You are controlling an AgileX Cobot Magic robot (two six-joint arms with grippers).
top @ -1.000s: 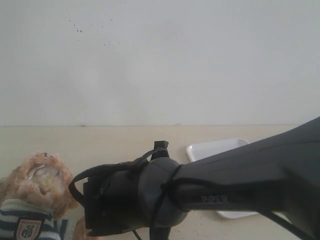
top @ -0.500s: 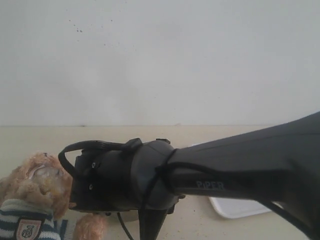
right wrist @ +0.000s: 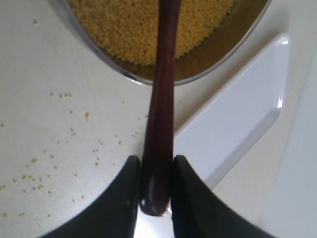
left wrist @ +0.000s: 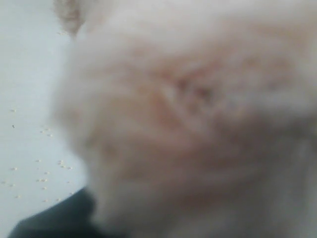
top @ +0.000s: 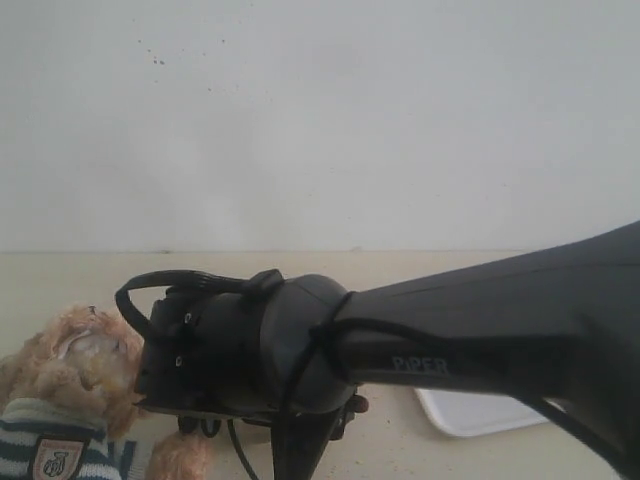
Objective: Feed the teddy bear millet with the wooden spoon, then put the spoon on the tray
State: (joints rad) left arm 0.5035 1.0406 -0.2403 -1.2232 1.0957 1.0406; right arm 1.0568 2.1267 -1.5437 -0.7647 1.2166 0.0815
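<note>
Spanning the lower frame from the right edge: black arm point(top: 480, 340) marked PIPER, wrist end just beside face of teddy bear point(top: 85, 365). Bear low at left, in striped sweater point(top: 28, 428) with 1 crest badge point(top: 57, 460). Partly hidden by the arm, 1 corner of white tray point(top: 470, 412) on beige table point(top: 60, 285). Above, plain white wall point(top: 320, 120).

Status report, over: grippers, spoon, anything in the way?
Right gripper shut on wooden spoon handle, spoon reaching over the millet. Left gripper unreadable; teddy bear fills its view. Loose grains on table.
</note>
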